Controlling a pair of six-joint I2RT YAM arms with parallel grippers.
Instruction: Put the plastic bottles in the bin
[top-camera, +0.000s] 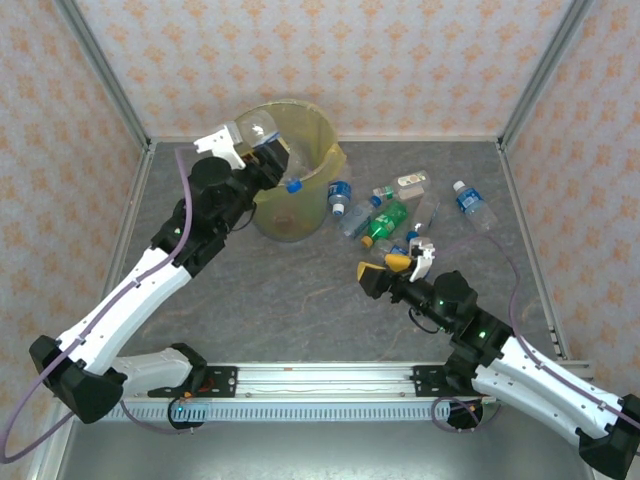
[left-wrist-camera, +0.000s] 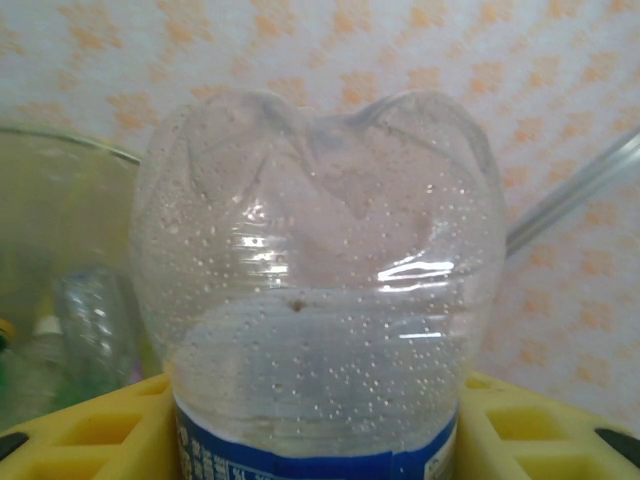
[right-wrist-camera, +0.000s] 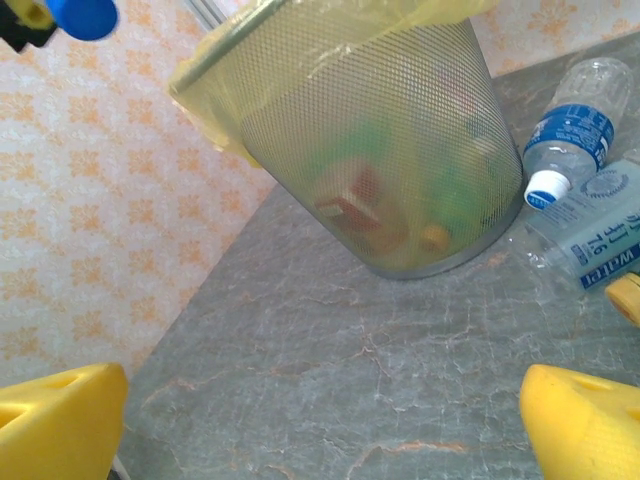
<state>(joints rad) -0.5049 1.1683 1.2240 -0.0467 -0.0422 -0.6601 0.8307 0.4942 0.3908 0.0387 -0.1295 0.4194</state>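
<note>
A clear plastic bottle with a blue label and a blue cap (top-camera: 258, 131) is held in the air over the left rim of the round yellowish bin lined with a yellow plastic bag (top-camera: 318, 160). The bin stands at the far middle of the grey marbled tabletop (top-camera: 290, 300). The left pincer (top-camera: 264, 152) is clamped on this bottle at its labelled part, with a yellow finger (left-wrist-camera: 95, 430) on either side. The bottle's lobed base points away from the wrist and its cap hangs just outside the bin's near rim. Blurred green, red and orange shapes show low down through the bin's wall; I cannot tell what they are.

Just right of the bin, the other bottles lie on the tabletop in a loose heap. A clear bottle with a blue label and white cap (top-camera: 340, 195) lies close against the bin's foot. Right of it lie a green bottle (top-camera: 386, 222) and a clear flattened bottle (top-camera: 411, 183), with several more tangled among them. One blue-labelled bottle with a white cap (top-camera: 470, 203) lies apart at the far right.

The right pincer (top-camera: 385, 268) sits low at the near edge of the heap. Its yellow fingers are spread wide apart with bare tabletop between them. It faces the bin across open tabletop, and the heap lies just beyond it to the right.

Pale wall panels with an orange pattern (top-camera: 330, 60) and metal frame posts (top-camera: 110, 80) close in the tabletop. A metal rail (top-camera: 310, 378) runs along the near edge.
</note>
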